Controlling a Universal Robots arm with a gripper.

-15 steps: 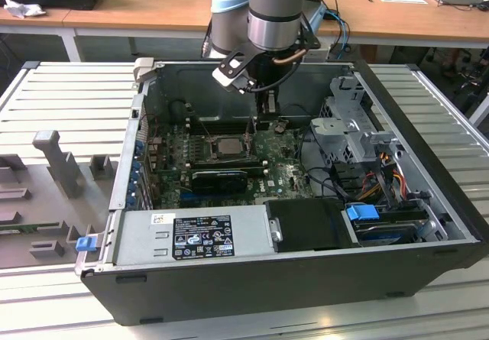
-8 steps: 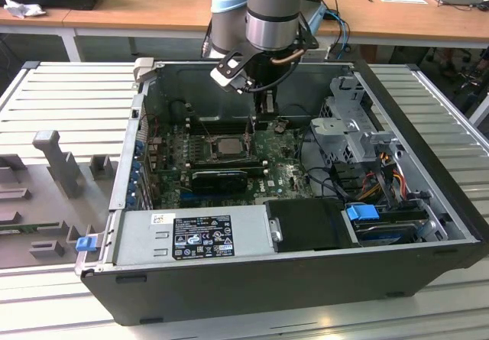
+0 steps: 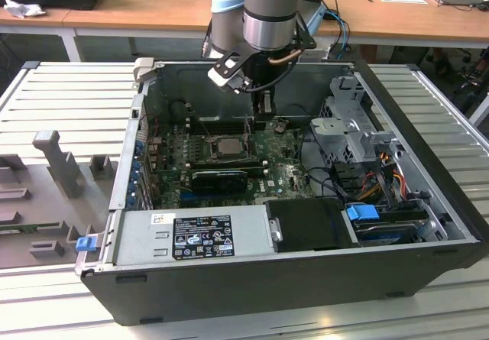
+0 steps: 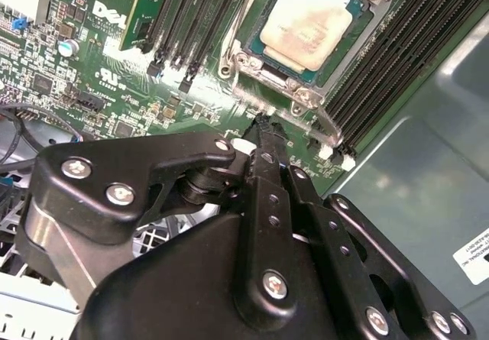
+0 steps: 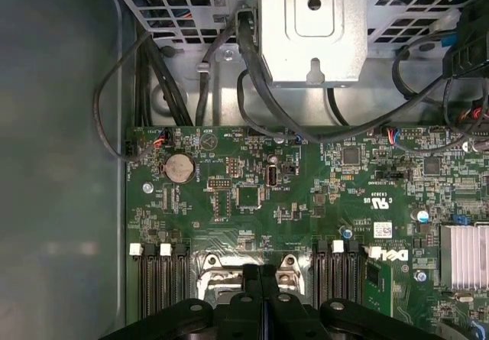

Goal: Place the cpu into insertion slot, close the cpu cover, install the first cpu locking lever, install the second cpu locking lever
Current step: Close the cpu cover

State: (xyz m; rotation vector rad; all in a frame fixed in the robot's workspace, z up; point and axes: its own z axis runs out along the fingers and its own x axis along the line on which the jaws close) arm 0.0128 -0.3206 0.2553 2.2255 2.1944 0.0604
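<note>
- The gripper (image 4: 263, 126) has its two fingers pressed together. I see nothing held between them.
- The cpu (image 4: 306, 21) is not in the gripper. It lies flat in the insertion slot (image 4: 252, 59) in the middle of the green motherboard (image 5: 252, 195).
- In the second wrist view the pale top of the cpu faces up, with shiny metal parts at the slot's edge.
- I cannot tell for sure if the cpu cover is down, or how the locking levers sit. They are too thin to make out.
- In the second wrist view the fingertip is near one corner of the slot. It is not over the cpu and looks clear of it.
- In the exterior view the gripper (image 3: 264, 109) hangs over the board inside the open computer case (image 3: 428, 202). The cpu (image 3: 227, 145) lies toward the exterior view's left of the gripper and closer to that camera.
- The cpu is square, so it has no long side. There is one arm, so this gripper is the one near it.
- Long black memory slots (image 4: 382, 57) run beside the insertion slot.
- The grey power supply box (image 3: 199, 237) is well apart from the gripper.
</note>
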